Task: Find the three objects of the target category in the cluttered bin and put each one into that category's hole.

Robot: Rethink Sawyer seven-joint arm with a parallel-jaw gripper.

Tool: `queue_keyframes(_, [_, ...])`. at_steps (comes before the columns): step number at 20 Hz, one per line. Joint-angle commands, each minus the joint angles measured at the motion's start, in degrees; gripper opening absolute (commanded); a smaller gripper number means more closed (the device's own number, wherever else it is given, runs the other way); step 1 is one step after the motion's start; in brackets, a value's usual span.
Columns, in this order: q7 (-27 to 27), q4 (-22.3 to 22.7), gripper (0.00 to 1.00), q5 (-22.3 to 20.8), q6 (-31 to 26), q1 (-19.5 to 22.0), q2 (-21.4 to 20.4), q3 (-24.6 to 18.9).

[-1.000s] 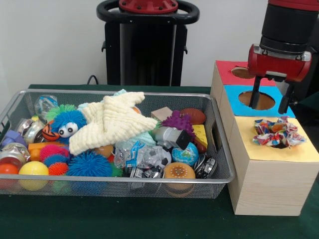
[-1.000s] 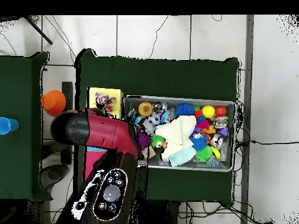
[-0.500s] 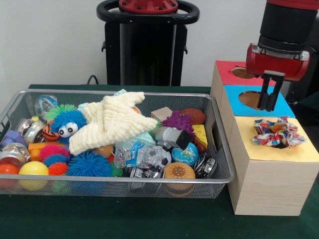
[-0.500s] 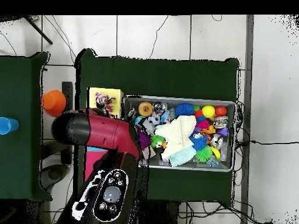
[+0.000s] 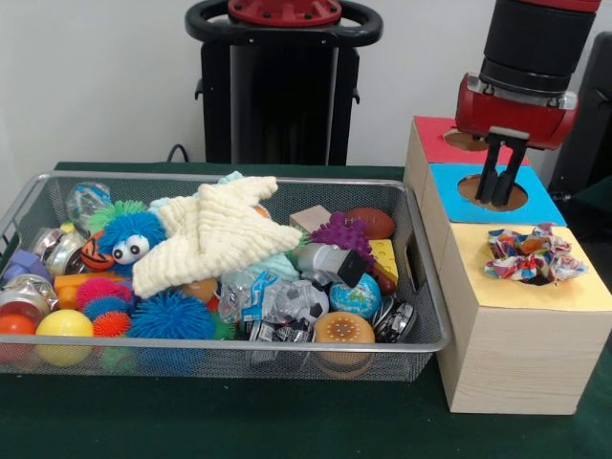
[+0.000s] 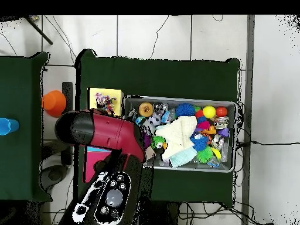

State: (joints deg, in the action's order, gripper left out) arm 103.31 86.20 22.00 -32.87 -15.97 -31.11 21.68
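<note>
Item: gripper (image 5: 499, 186) — fingers together, nothing held, hanging over the blue panel's hole (image 5: 492, 192) on the wooden sorting box (image 5: 516, 344). Item: floral scrunchie (image 5: 532, 254) — lying on the yellow panel, nearer than the gripper and slightly right, not dropped through any hole. Item: wire bin (image 5: 421, 330) w/ remaining clutter — left of the box. I judge next pick needs a leftward traverse.

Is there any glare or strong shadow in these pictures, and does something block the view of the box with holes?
Front view: soft even light, small glints on the shiny wrappers, no hard shadows; the gripper hides part of the box's red and blue panels. Overhead view: the arm covers most of the box, its yellow end with the scrunchie and parts of the blue and red panels show.
</note>
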Motion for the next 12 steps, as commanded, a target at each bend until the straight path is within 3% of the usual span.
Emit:
queue_keyframes(1, [12.4, -6.1, 0.00, -1.4, -10.1, 1.4, 3.3, -0.5])
queue_keyframes(5, [12.7, -9.0, 0.00, -1.2, -10.9, 1.2, 4.5, -0.1])
queue_keyframes(12, [13.5, -10.3, 0.00, -0.8, -9.2, 0.5, 5.6, -0.1])
